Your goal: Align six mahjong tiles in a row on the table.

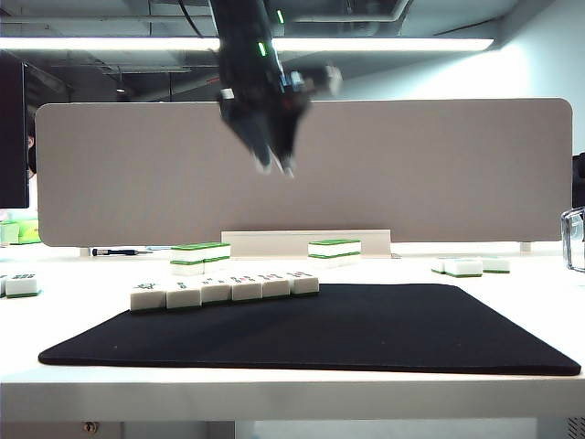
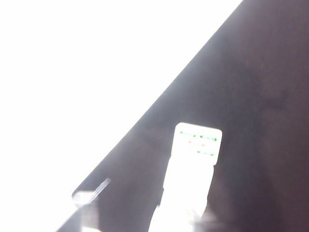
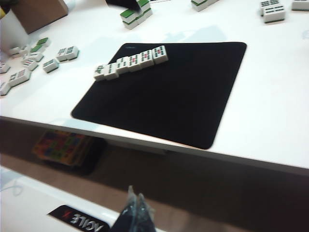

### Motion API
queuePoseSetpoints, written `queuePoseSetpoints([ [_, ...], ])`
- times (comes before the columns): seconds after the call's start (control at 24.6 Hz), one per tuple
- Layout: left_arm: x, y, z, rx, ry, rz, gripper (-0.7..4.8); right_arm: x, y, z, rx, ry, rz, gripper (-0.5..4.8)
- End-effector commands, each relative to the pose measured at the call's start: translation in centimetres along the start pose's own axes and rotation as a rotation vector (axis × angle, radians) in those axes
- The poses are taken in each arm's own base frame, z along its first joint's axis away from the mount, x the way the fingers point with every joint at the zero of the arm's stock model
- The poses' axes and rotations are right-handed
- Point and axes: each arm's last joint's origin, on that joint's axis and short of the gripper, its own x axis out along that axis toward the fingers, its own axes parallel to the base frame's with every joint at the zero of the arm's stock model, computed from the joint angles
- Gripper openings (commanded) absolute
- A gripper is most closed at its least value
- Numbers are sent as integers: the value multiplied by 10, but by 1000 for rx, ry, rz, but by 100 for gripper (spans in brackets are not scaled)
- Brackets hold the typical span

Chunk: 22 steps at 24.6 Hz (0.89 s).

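- Nearest in the exterior view I see the white table (image 1: 292, 393) front edge, lower frame, and on it the black mat (image 1: 366, 329) filling the middle.
- On the mat's far left edge, left of centre, the six tiles (image 1: 224, 291) stand in one row, side by side and touching; the row slants a little, its left end nearer me.
- The right wrist view shows the same row (image 3: 131, 62) at upper left, along the mat's far edge, faces up.
- Behind, on bare table, I see green-topped stacks (image 1: 199, 254) left of centre and another (image 1: 335, 248) at centre, loose tiles (image 1: 471, 265) at right, all apart from the row.
- The grey divider (image 1: 439, 174) closes the back.
- The left gripper (image 1: 275, 165) hangs high at upper centre, in front of the divider, well above the row, fingers pointing down and about half open; it holds nothing.
- The right gripper (image 3: 135, 212) sits at the bottom of its view, off the table's near edge; fingertips look pressed together, empty.
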Motion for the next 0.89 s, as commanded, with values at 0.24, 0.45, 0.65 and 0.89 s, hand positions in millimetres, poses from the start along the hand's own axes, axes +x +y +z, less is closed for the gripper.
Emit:
queuePoseSetpoints([
  [0.24, -94, 24, -36, -144, -22, 56, 173, -3, 8, -2, -11, 23, 272, -1],
  [0.45, -112, 33, -44, -314, -55, 83, 174, -3, 9, -2, -13, 23, 279, -1],
  [0.65, -140, 29, -50, -342, -112, 102, 174, -3, 9, -2, -13, 21, 272, -1],
  [0.89, -162, 25, -55, -361, -159, 115, 174, -3, 9, -2, -13, 21, 273, -1],
])
